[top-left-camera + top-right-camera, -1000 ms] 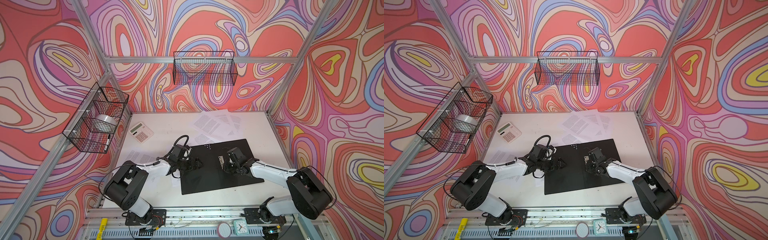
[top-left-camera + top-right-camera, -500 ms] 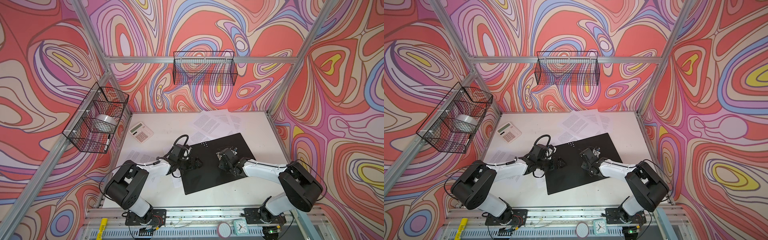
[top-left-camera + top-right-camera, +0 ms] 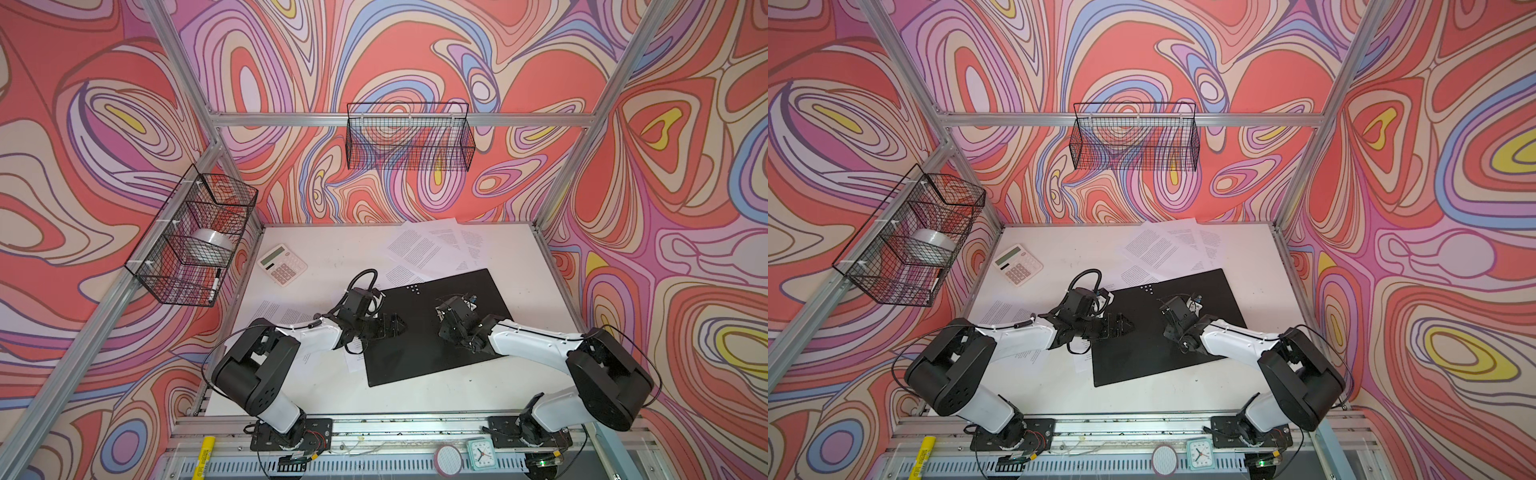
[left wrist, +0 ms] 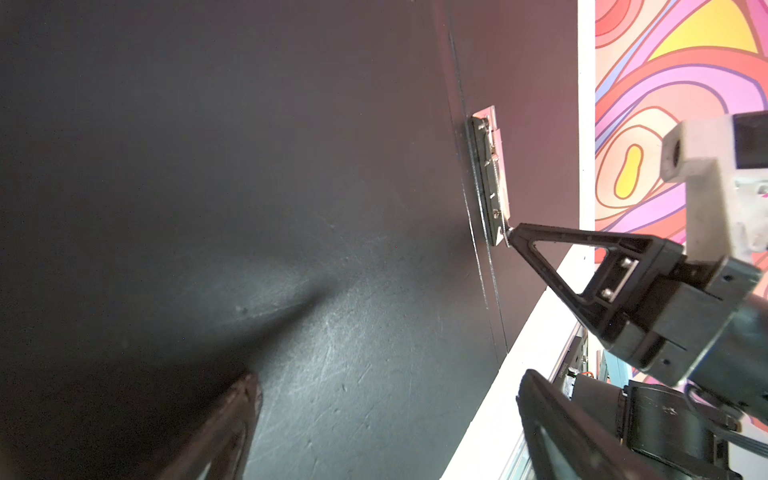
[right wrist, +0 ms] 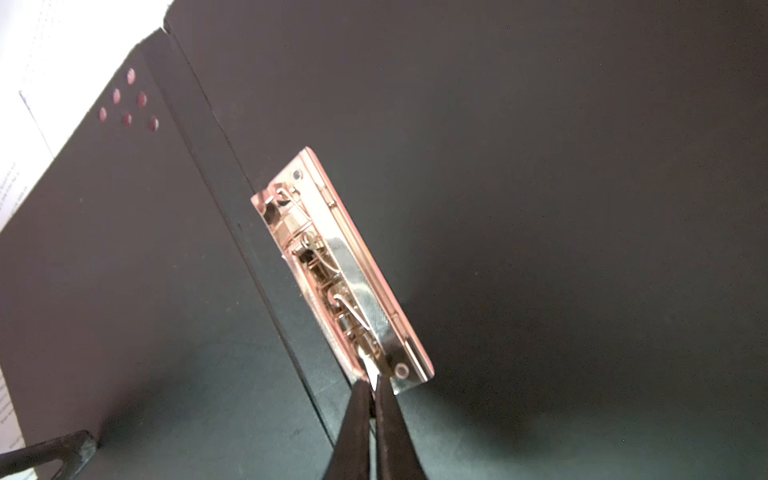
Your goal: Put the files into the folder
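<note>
1. Step in hand: preparing the folder point(image 3: 415, 357) to receive paper. It lies open on the surface point(image 3: 340, 249), black inside up, beneath both hands. No sheet is inside it.

2. Right hand point(image 5: 372, 386): jaws drawn tight together, tips at the near end of the metal clip point(image 5: 345, 270) on the spine. A thin bright tab appears to be pinched between them. The clip's plate looks tilted up, with the spring works showing under it. Judgement: this hand is working the clip lever so that paper can go under it.

3. Left hand point(image 3: 388, 328): jaws spread wide and holding nothing. It sits low over the cover panel on the far side of the spine from the right hand. Whether a finger bears on the cover cannot be told.

4. The files:
   - The main fan of files point(image 3: 428, 245) lies on the surface beyond the folder's far edge, well ahead of both hands and apart from them.
   - Further sheets point(image 3: 274, 311) lie under the left arm, behind its hand.
   - One sheet point(image 3: 355, 353) shows from under the folder's edge just below the left hand.

5. What the next move calls for, as judged:
   - The clip needs to be held or latched open.
   - The free left hand must fetch a sheet; flat paper gives little to pinch, so an edge or corner must be lifted first.
   - The sheet must then slide squarely under the clip.

6. Risk: releasing the tab early would let the clip snap shut with nothing under it.
</note>
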`<act>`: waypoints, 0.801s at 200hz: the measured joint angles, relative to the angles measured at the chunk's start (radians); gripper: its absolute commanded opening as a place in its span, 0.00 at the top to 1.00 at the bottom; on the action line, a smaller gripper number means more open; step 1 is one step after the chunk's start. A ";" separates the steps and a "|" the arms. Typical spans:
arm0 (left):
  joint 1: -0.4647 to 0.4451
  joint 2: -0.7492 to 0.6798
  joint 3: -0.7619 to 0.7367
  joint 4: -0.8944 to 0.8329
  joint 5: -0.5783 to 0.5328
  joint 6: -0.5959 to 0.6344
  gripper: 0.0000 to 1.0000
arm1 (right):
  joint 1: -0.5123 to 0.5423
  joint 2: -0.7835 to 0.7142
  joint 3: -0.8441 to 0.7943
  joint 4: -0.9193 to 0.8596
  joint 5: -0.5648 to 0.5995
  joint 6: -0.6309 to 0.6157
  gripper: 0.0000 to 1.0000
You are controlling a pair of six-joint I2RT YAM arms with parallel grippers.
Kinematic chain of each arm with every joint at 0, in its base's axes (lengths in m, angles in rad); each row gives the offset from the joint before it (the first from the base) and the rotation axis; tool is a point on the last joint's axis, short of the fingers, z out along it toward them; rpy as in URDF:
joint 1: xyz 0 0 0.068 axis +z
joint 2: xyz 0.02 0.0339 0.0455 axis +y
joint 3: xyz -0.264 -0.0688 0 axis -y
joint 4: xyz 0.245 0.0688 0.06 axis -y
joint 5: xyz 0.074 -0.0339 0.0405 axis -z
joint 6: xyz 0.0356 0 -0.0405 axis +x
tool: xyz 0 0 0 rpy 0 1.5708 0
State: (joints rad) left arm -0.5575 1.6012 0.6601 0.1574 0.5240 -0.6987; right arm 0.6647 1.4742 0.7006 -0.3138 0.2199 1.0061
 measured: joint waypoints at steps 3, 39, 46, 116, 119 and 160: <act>0.000 0.000 0.000 0.000 0.000 0.000 0.04 | 0.000 0.000 0.002 -0.003 0.000 -0.001 1.00; 0.000 0.000 -0.001 0.002 0.002 0.011 0.03 | 0.014 -0.058 0.009 -0.087 -0.019 -0.023 1.00; 0.000 0.000 -0.001 0.002 0.003 0.013 0.03 | 0.016 -0.081 0.009 -0.104 -0.022 -0.026 1.00; -0.001 0.010 -0.002 0.019 0.019 0.014 0.03 | 0.018 -0.121 0.000 -0.134 -0.033 -0.048 1.00; -0.001 0.010 -0.002 0.020 0.019 0.014 0.04 | 0.018 -0.114 -0.004 -0.127 -0.035 -0.049 1.00; 0.004 0.007 -0.005 0.019 0.019 0.015 0.04 | 0.018 -0.060 -0.037 -0.060 -0.045 -0.054 1.00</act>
State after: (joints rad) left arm -0.5537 1.6085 0.6556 0.1768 0.5434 -0.6838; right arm 0.6827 1.4143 0.6632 -0.3740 0.1753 0.9520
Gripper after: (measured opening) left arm 0.958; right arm 0.048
